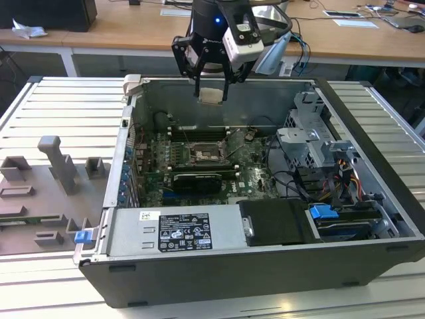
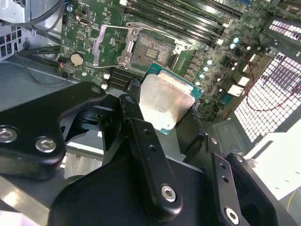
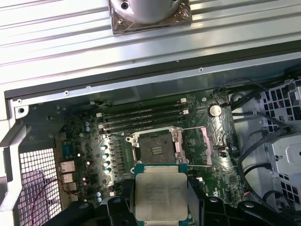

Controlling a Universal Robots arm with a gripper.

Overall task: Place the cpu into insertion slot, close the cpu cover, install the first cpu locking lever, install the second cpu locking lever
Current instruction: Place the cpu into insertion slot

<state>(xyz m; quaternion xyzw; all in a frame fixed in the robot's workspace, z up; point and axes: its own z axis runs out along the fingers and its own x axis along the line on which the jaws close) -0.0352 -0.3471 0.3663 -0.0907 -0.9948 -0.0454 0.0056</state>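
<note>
My claw [image 1: 212, 86] is clamped on the cpu [image 3: 161, 195] above the insertion slot [image 3: 157, 147]; lowering it skewed could damage the slot.

surface: ribbed grey metal table [image 1: 66, 106] | behind: long wooden desk [image 1: 119, 30] with papers [image 1: 355, 23] | light: bright, even

Here's the cpu [image 3: 160, 195], a flat square chip with a pale metal top and a thin green edge peeking out around it. It's pinched level between the fingers of the gripper [image 1: 211, 95], top face up, well above the board. Beneath the gripper, the insertion slot [image 3: 157, 148] lies bare, its dark centre showing. The cpu cover [image 3: 205, 145], a silvery window frame, stands swung open just beside that slot.
</note>
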